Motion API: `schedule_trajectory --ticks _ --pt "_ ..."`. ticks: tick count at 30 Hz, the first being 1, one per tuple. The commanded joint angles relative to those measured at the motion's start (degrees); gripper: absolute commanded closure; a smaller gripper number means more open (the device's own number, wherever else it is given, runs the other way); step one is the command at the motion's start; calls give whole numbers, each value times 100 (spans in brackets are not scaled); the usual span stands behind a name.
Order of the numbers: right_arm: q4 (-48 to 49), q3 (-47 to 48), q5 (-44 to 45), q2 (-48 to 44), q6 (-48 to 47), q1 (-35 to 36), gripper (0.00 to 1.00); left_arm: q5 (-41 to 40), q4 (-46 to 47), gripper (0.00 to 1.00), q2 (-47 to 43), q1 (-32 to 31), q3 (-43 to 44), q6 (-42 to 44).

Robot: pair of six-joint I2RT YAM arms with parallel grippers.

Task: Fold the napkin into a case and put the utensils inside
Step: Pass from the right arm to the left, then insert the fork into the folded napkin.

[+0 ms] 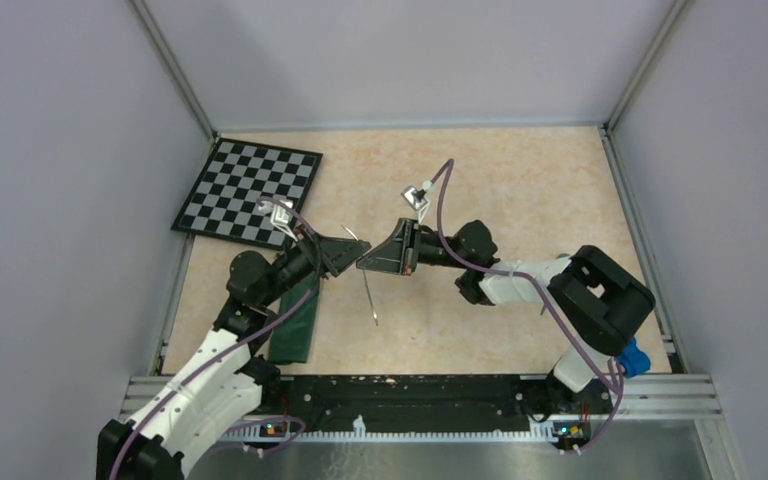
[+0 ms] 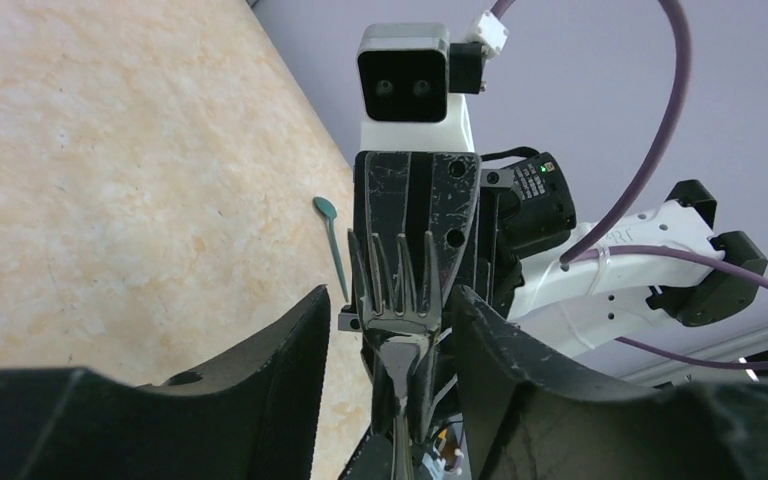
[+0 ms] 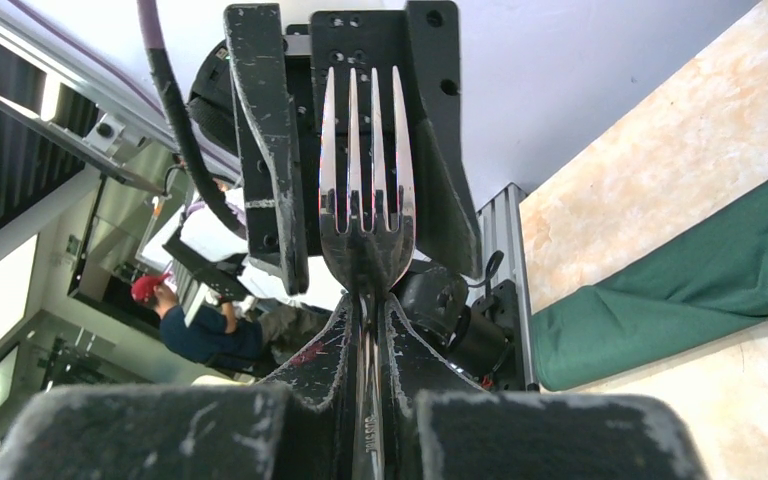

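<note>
Table: beige mottled top, pale walls on three sides.
Checkered board: far left corner.
Case: flat beside the left arm, near the front edge; contents cannot be told.
Fork: above mid-table, right gripper clamped on its neck.
Left gripper: fingers apart, flanking the fork.
Teal-headed piece: lying on the table.
Room: both grippers well apart from the walls.

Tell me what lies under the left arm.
The dark green case lies on the table under the left arm. The arm covers its far end, so that part cannot be seen.
</note>
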Motion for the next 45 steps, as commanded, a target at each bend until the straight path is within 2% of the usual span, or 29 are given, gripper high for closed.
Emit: schedule_trajectory --ticks 1,9,18,20,24,28,32,35,38,42,45 --pt "206 254 85 2 -212 112 100 -304 -134 49 -260 -12 302 271" --pt "233 287 204 57 -218 172 100 -277 -290 60 -274 -12 345 326" --pt "285 314 363 112 -195 179 100 -178 -401 57 -252 -11 361 371" --pt "312 368 348 161 -174 188 100 -164 -423 61 -243 -9 367 413" --pt "186 384 412 220 -221 214 100 -264 -688 75 -260 -12 514 632" --pt "-119 262 607 180 -348 220 84 -618 -1575 79 -256 -4 939 1245" --pt "-817 81 966 91 -584 222 66 -1533 -3323 80 -135 6 1766 2420" --pt "-1335 -18 1200 205 -702 223 59 -2309 -4481 80 180 15 2457 3287" --pt "-1743 67 1288 527 -732 274 53 -3171 -5224 79 586 23 2978 3975" --pt "-2370 540 1468 1138 -679 576 53 -4330 -5406 80 1131 55 3144 4624" --pt "-2467 927 1560 1680 -559 885 53 -4756 -4864 81 1488 174 2875 5028"
